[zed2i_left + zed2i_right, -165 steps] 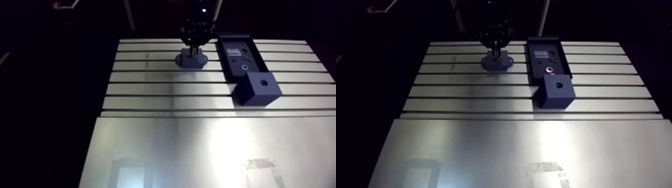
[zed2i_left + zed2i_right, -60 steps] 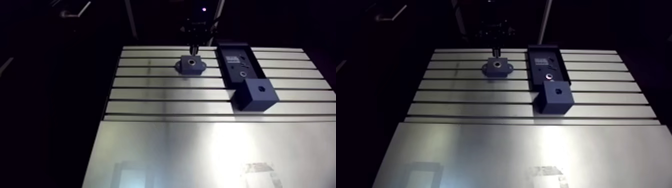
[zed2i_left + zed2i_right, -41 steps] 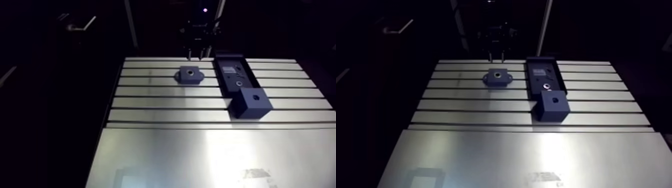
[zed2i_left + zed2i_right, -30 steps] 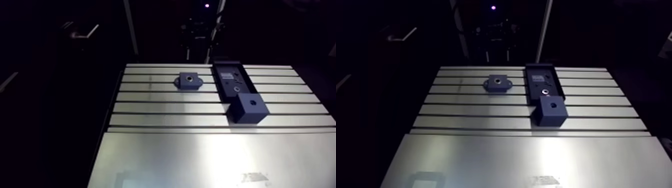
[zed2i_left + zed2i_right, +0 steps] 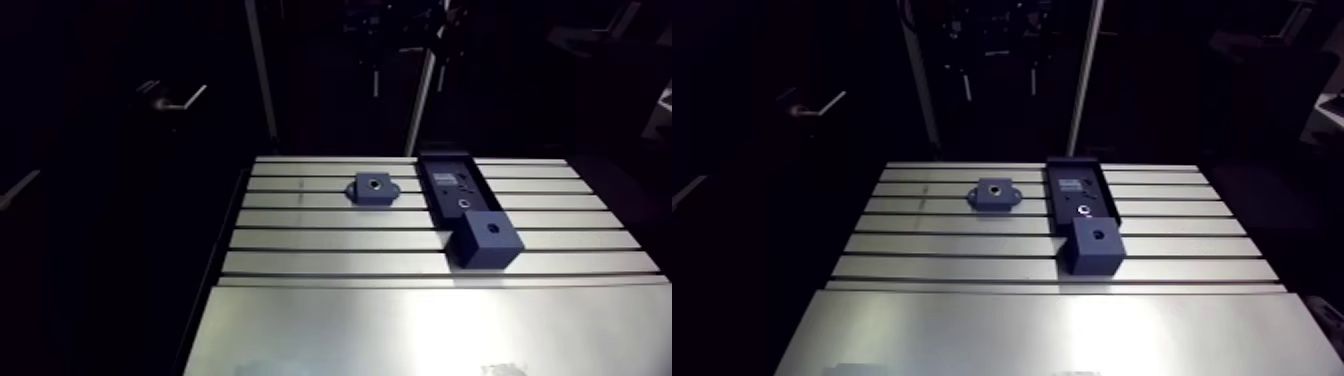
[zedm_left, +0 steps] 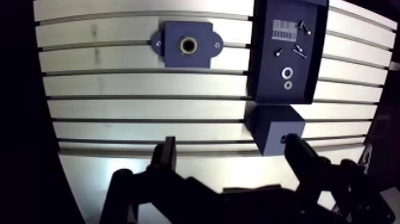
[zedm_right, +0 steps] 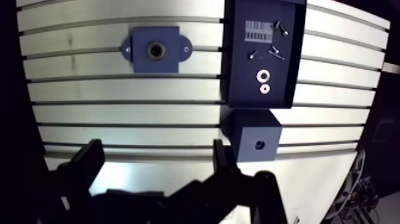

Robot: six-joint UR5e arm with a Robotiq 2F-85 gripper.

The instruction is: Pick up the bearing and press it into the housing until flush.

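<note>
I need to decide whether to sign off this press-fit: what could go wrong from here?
1. The bearing sits in the bore of the housing, but from this height it is impossible to tell whether it is flush. It may be proud or cocked.
2. The open, empty hand hangs roughly above the housing. A straight descent for a second press could strike the housing.

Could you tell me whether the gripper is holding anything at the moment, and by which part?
Nothing is held: the two-finger gripper is open, its fingers apart with only the slotted aluminium table showing between them.
</note>
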